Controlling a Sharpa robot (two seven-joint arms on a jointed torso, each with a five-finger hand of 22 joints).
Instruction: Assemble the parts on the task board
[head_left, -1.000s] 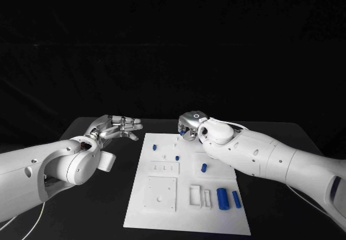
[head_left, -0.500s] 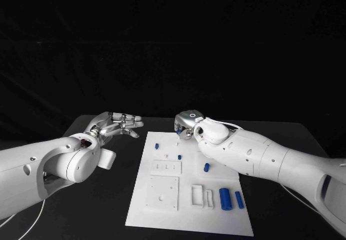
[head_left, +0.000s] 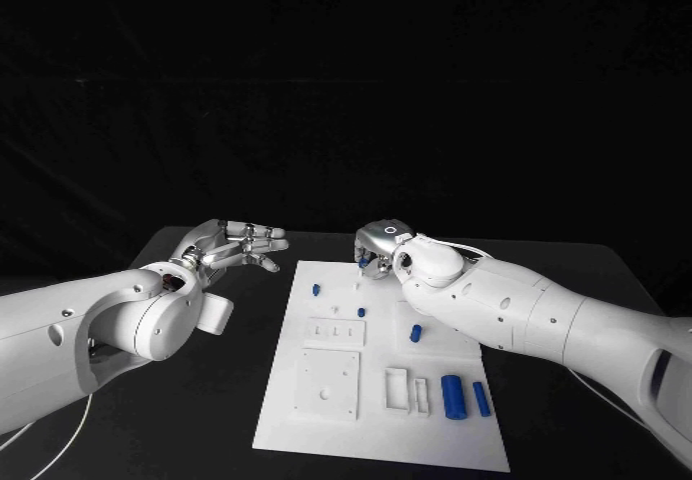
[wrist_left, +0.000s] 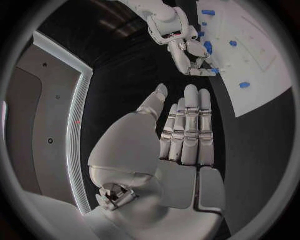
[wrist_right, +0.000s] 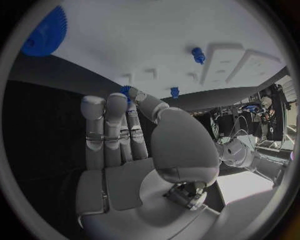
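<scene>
My right hand (head_left: 378, 252) over far edge of task board (head_left: 378, 440), fingertips pinching small blue gear (wrist_right: 127, 91). Left hand (head_left: 235, 247) farther off, beside board, fingers spread, empty.

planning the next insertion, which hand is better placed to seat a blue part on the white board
Right. The right silver hand hangs over the white task board's far edge, pinching a small blue toothed part. The left silver hand hovers over the black table, holding nothing.
</scene>
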